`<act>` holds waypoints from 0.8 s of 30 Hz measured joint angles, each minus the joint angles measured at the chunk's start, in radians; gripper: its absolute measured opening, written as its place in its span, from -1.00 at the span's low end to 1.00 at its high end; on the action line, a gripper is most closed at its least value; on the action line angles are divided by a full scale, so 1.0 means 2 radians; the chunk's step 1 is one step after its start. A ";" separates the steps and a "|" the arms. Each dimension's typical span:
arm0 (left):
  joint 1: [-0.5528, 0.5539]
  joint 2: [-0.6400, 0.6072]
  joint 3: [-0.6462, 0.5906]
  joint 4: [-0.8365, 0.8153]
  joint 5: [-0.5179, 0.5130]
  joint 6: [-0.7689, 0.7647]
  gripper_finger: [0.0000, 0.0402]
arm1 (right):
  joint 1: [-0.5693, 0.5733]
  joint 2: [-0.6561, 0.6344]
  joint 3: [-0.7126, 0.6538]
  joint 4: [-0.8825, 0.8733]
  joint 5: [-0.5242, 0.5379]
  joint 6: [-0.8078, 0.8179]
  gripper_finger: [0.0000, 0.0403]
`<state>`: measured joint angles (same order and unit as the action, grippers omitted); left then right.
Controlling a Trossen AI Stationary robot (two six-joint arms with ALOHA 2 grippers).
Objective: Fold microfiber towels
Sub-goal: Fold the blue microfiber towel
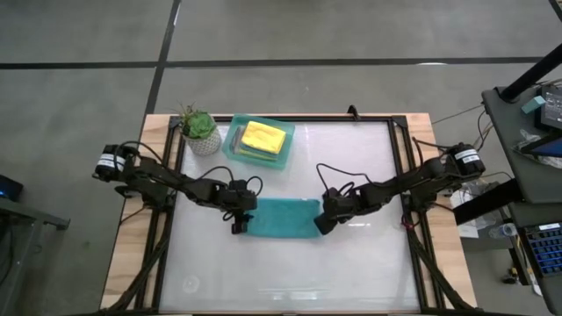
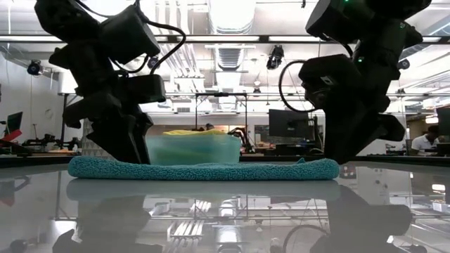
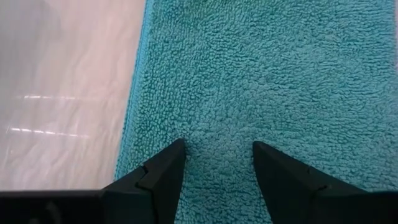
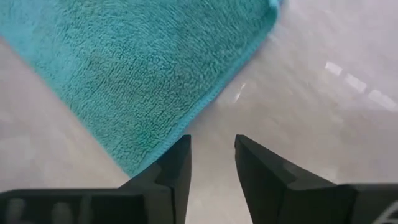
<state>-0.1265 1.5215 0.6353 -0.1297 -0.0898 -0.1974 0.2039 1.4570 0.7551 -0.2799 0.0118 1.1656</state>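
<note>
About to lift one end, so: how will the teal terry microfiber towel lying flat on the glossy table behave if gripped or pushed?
The teal terry microfiber towel lies flat, following the table, so it will probably droop when lifted. Its looped pile looks grippy for the left gripper. On the glossy white tabletop it may slide or bunch if pushed.

A folded teal microfiber towel (image 1: pixel 281 217) lies flat on the white table (image 1: pixel 351 272) between two grippers.

The left gripper (image 1: pixel 241 217) rests on the towel's left end; the right gripper (image 1: pixel 321 222) sits at its right edge. Behind, a mint-green plastic tray (image 1: pixel 233 145) holds a yellow microfiber towel (image 1: pixel 263 136), with a small potted plant (image 1: pixel 199 129) just left.
</note>
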 joint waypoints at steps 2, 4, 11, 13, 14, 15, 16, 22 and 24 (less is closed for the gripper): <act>0.000 0.001 0.000 0.002 -0.001 0.000 -0.12 | -0.003 0.000 0.000 -0.001 -0.016 0.023 -0.42; 0.000 0.001 -0.001 0.004 -0.002 -0.001 -0.12 | -0.004 0.000 0.000 0.000 -0.022 0.024 -0.35; 0.000 0.001 -0.001 0.008 -0.002 -0.001 -0.12 | -0.004 0.000 -0.004 0.014 -0.018 0.034 0.04; 0.000 0.001 -0.001 0.008 -0.002 -0.001 -0.12 | -0.004 0.000 -0.006 0.025 -0.012 0.034 0.14; 0.000 0.001 -0.002 0.008 -0.002 -0.001 -0.12 | -0.004 0.001 -0.008 0.031 -0.007 0.035 0.18; 0.000 0.001 -0.002 0.008 -0.002 -0.001 -0.12 | -0.004 0.001 -0.011 0.038 -0.006 0.038 0.22; 0.000 0.001 -0.002 0.008 -0.002 -0.001 -0.12 | -0.004 0.002 -0.013 0.045 -0.006 0.039 0.26; 0.000 0.001 -0.002 0.009 -0.002 -0.001 -0.12 | -0.004 0.022 -0.027 0.105 0.000 0.050 0.39; 0.000 0.001 -0.002 0.009 -0.002 -0.001 -0.12 | -0.004 0.032 -0.027 0.125 0.011 0.048 0.40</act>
<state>-0.1265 1.5234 0.6319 -0.1127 -0.0944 -0.1989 0.1958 1.5218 0.7010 -0.0297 0.0333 1.2620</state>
